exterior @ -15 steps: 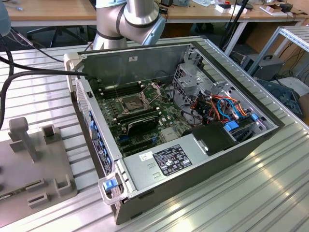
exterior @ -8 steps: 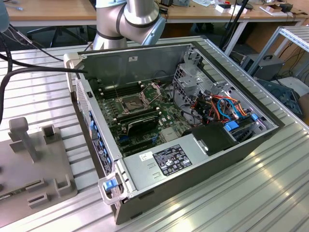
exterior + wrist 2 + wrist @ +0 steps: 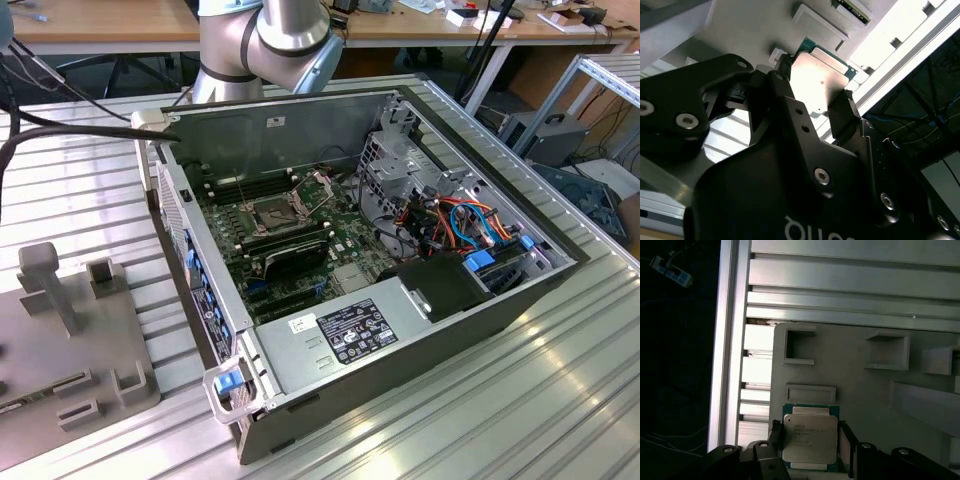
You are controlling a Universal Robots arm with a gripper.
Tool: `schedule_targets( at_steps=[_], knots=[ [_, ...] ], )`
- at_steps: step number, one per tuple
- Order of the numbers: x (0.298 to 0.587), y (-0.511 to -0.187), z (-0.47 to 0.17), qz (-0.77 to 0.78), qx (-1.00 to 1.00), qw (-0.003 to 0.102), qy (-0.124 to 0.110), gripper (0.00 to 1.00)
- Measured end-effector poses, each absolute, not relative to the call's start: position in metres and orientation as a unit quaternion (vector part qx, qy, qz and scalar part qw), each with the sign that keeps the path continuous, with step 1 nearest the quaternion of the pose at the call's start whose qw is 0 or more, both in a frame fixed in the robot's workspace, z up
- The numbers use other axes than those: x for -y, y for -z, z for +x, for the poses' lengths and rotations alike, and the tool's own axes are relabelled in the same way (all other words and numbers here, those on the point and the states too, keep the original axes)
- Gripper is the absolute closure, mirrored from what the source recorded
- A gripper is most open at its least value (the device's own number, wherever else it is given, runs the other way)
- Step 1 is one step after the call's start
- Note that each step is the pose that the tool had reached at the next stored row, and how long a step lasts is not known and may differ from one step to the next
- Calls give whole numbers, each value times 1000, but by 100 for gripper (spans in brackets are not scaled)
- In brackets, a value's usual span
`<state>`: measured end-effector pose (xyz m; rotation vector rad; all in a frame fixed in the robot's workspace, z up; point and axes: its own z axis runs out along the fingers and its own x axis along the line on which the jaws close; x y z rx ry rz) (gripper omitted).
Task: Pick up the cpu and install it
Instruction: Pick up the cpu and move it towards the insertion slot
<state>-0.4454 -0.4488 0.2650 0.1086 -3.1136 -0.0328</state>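
Cpu (image 3: 809,439): flat square pkg, dull metal lid on green substrate, lid side facing the cams in both wrist views. Pos.: between the fingers (image 3: 847,442) of the end effector (image 3: 810,440), over the grey fixture plate (image 3: 865,405), near that plate's edge. Lifted clear of the plate.

End effector (image 3: 814,86) state: pinching the cpu (image 3: 822,80), one finger against each of two opposite substrate edges, lid left uncovered.

Handling (judgement): light, rigid, thin. The edges give the pads little height to bear on, so a skewed grip could let it pivot or slip. The metal lid is prob. slick. Underside contacts are likely fragile, so hold by the edges only, keep it level, no excess squeeze force.

Surroundings: the plate carries shallow rectangular pockets (image 3: 810,392) and raised blocks, and lies on the slatted aluminium worktop (image 3: 840,285). Ext. view: open computer case (image 3: 300,125) on the worktop, motherboard w/ dark square socket (image 3: 277,212) exposed
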Motion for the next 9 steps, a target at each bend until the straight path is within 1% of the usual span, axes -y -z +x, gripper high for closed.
schedule_targets(
  at_steps=[9],
  knots=[
    [449,-287,-445,35,999,13,10,45]
  ],
)
